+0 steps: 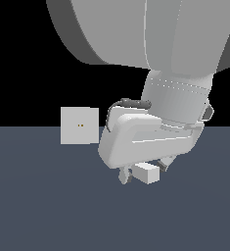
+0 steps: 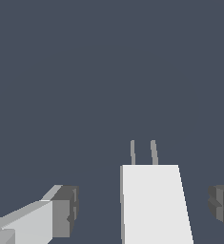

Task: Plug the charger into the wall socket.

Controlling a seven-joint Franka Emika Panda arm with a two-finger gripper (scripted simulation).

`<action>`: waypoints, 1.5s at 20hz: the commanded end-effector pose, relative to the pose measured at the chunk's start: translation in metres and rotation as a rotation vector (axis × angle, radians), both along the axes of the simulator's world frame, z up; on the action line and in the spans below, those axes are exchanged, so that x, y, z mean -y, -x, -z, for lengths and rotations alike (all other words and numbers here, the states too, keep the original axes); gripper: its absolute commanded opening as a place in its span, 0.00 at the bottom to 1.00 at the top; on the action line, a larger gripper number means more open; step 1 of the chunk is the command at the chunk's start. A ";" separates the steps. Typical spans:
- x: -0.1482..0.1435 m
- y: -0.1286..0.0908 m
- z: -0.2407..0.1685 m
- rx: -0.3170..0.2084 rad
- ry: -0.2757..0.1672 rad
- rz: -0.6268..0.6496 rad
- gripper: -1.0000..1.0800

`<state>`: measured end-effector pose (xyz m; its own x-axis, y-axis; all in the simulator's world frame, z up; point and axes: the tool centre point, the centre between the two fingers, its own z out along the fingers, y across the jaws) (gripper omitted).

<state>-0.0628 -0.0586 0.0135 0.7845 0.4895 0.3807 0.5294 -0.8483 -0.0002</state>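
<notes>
The charger (image 1: pixel 147 173) is a small white block lying on the dark floor, and its two thin grey prongs (image 2: pixel 143 152) show in the wrist view. My gripper (image 1: pixel 142 172) is low over it and open, one dark finger pad (image 2: pixel 67 210) on each side of the block (image 2: pixel 154 205). There are clear gaps between the pads and the block, so neither touches it. The wall socket (image 1: pixel 80 125), an upright white square plate with two tiny orange holes, stands apart toward the exterior view's left. It is out of the wrist view.
Dark grey floor (image 1: pixel 48 206) spreads all around. The arm's large grey links (image 1: pixel 150 34) fill the upper part of the exterior view, above the white hand (image 1: pixel 136 139).
</notes>
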 end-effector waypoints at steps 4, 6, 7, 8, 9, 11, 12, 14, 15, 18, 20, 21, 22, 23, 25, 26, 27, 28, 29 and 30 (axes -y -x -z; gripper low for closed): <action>0.000 0.000 0.002 0.001 0.001 0.000 0.00; 0.000 0.000 0.002 0.001 0.001 0.000 0.00; 0.000 0.000 0.002 0.001 0.001 0.000 0.00; 0.000 0.000 0.002 0.001 0.001 0.000 0.00; 0.000 0.000 0.002 0.001 0.001 0.000 0.00; 0.000 0.000 0.002 0.001 0.001 0.000 0.00; -0.002 0.000 0.001 0.001 0.000 -0.005 0.00; -0.003 0.000 0.001 0.001 0.000 -0.003 0.00; -0.004 0.000 0.000 0.001 0.000 0.000 0.00; -0.009 0.000 -0.003 0.002 -0.001 0.014 0.00; -0.014 0.000 -0.006 0.002 -0.001 0.029 0.00; -0.017 0.000 -0.008 0.002 -0.001 0.037 0.00; -0.021 -0.001 -0.010 0.003 -0.001 0.047 0.00; -0.024 -0.001 -0.012 0.003 -0.001 0.057 0.00; -0.032 -0.002 -0.017 0.004 -0.002 0.078 0.00; -0.036 -0.002 -0.020 0.004 -0.002 0.090 0.00; -0.040 -0.003 -0.022 0.004 -0.002 0.102 0.00; -0.045 -0.003 -0.025 0.005 -0.002 0.114 0.00; -0.049 -0.004 -0.028 0.005 -0.003 0.126 0.00; -0.054 -0.005 -0.031 0.005 -0.003 0.139 0.00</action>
<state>-0.0591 -0.0120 0.0398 0.8359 0.3913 0.3849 0.4240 -0.9057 -0.0001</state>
